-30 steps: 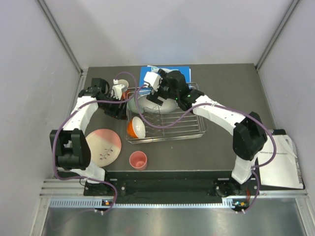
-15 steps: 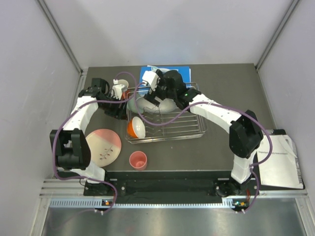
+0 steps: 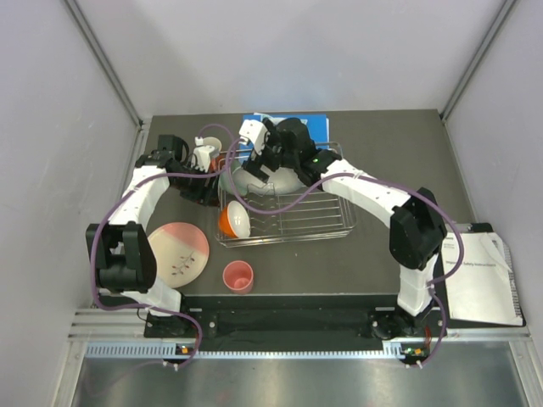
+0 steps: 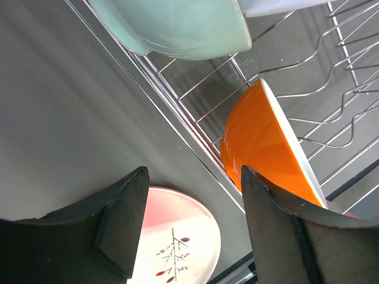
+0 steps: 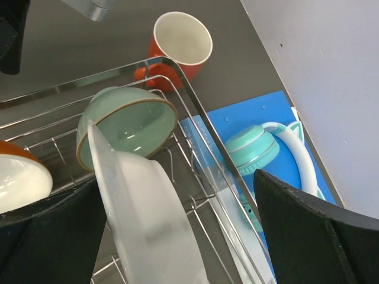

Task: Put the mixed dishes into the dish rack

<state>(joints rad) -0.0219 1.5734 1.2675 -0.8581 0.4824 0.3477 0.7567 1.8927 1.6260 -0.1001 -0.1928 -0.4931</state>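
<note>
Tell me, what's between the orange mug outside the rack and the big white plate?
The mint green bowl, standing on edge in the dish rack. The right wrist view shows it between the orange mug and the white plate.

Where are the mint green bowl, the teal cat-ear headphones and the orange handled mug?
mint green bowl (image 5: pixel 127 127): right wrist view, its inside.
teal cat-ear headphones (image 5: pixel 251 148): right wrist view, ear cup.
orange handled mug (image 5: pixel 182 38): right wrist view, white inside.
</note>
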